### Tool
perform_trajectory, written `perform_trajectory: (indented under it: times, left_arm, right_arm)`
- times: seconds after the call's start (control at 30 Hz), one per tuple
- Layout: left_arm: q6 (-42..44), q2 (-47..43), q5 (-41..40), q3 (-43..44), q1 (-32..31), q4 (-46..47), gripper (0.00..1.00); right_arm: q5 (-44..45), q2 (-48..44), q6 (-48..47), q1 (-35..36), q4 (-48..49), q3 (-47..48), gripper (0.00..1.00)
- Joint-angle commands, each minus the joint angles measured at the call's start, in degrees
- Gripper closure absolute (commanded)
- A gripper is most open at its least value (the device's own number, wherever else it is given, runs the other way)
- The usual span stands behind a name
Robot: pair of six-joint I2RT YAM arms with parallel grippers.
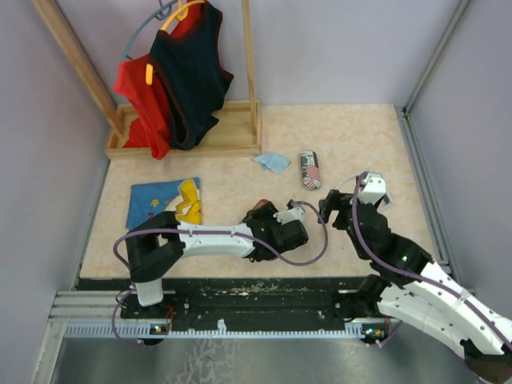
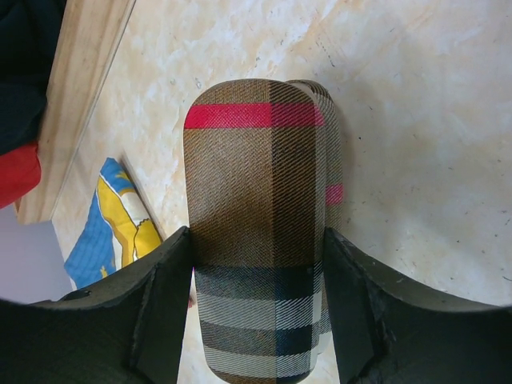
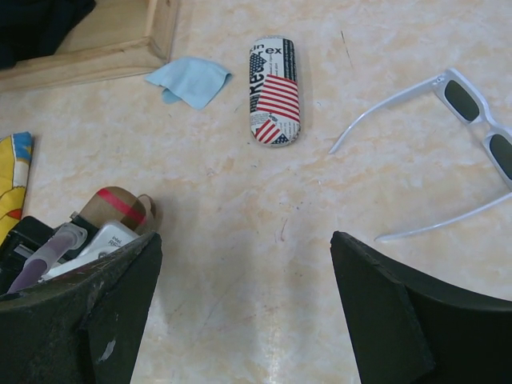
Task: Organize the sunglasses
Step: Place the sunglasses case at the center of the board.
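The white-grey sunglasses (image 3: 472,120) lie unfolded on the table at the right of the right wrist view. The dark brown sunglasses are out of view. My left gripper (image 2: 258,304) is shut on a plaid case (image 2: 256,200), with a finger against each long side. In the top view the left gripper (image 1: 270,220) is at the table's middle front. My right gripper (image 3: 244,272) is open and empty above bare table, left of and nearer than the white-grey pair. In the top view the right gripper (image 1: 336,204) is just right of the left gripper.
A flag-print case (image 3: 276,92) and a light-blue cloth (image 3: 192,80) lie further back. A blue and yellow cloth (image 1: 164,202) lies at the left. A wooden rack (image 1: 188,136) with red and dark tops stands at the back left. Grey walls enclose the table.
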Motion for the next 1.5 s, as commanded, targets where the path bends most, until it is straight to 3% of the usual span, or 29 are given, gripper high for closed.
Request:
perform_trajectory:
  times: [0.0,0.33,0.73,0.93,1.2,1.47]
  left_arm:
    - [2.33,1.53,-2.18,1.35,-1.13,-0.83,0.69]
    - [-0.21,3.26,-1.94,1.64,-3.34,-1.34,0.41]
    - [-2.72,2.82,-3.0,2.59,-5.57,-2.15,0.18]
    - [-3.76,2.26,-3.09,2.96,-6.42,-2.83,0.12]
    - [-6.08,0.65,-1.63,2.52,-9.6,-2.21,0.06]
    - [-1.09,-9.32,6.95,-5.53,-10.72,10.45,0.03]
  right_arm:
    - [-0.6,-0.72,0.52,-0.06,2.81,1.27,0.14]
    - [-0.95,-0.3,0.14,-0.15,2.03,2.15,0.14]
    - [-2.44,-0.27,-1.18,-0.11,0.96,3.87,0.14]
    - [-1.95,-2.61,-1.76,-0.14,0.61,3.55,0.14]
    - [4.92,-4.55,-1.92,-0.15,-0.28,3.78,0.14]
    - [9.64,-5.85,1.8,-0.12,-2.71,3.92,0.14]
